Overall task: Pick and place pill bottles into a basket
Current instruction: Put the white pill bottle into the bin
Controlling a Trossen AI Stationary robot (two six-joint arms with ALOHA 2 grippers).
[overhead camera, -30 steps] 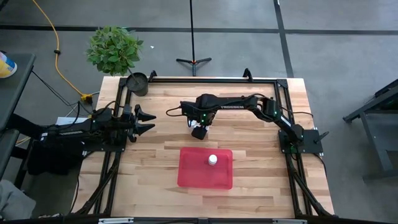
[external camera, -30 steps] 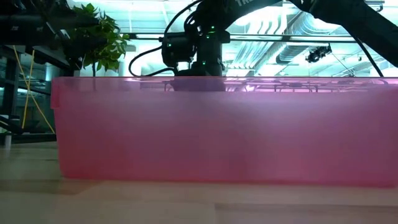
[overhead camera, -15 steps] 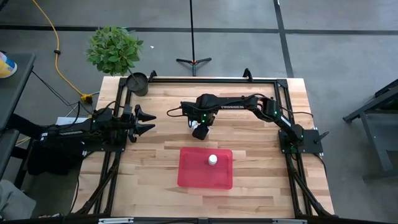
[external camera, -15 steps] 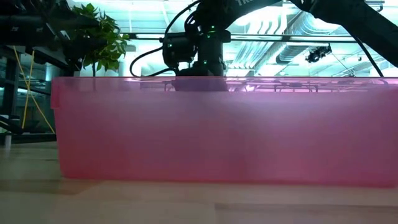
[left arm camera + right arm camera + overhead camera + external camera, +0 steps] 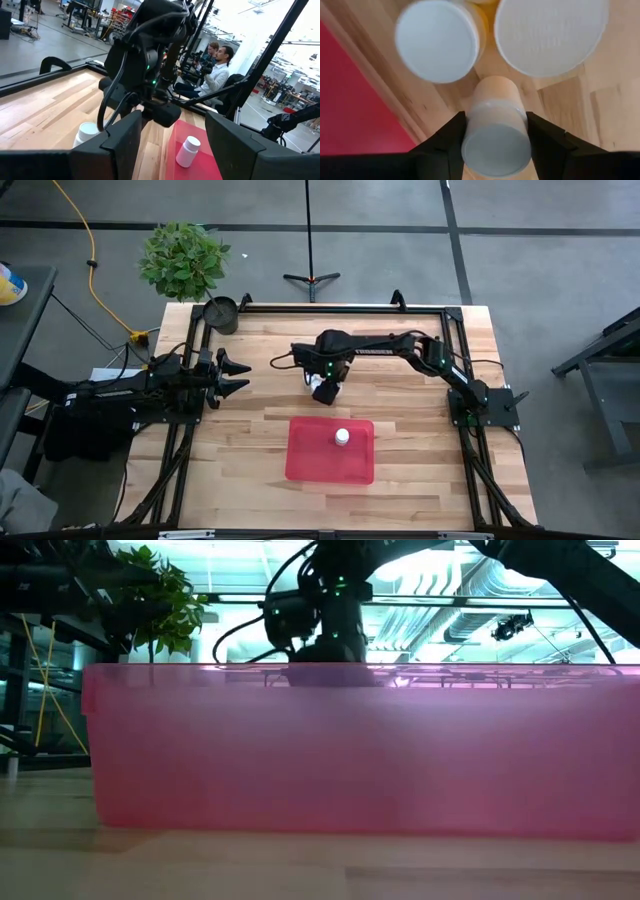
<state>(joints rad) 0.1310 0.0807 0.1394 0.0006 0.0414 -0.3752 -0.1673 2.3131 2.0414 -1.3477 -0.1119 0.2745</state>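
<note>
My right fingers (image 5: 495,137) are clamped on a pill bottle (image 5: 495,140) just behind the red basket (image 5: 310,455); my left fingers (image 5: 236,375) wait spread apart.

Setting, as I see it: an open robotics lab or workshop. Behind my wooden table (image 5: 400,395): seated people (image 5: 216,70), equipment racks, exposed ceiling ducts (image 5: 480,625).

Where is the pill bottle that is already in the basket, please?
In the high view, the bottle stands upright inside the red basket, near its far edge and right of centre, just nearer than the right gripper.
</note>
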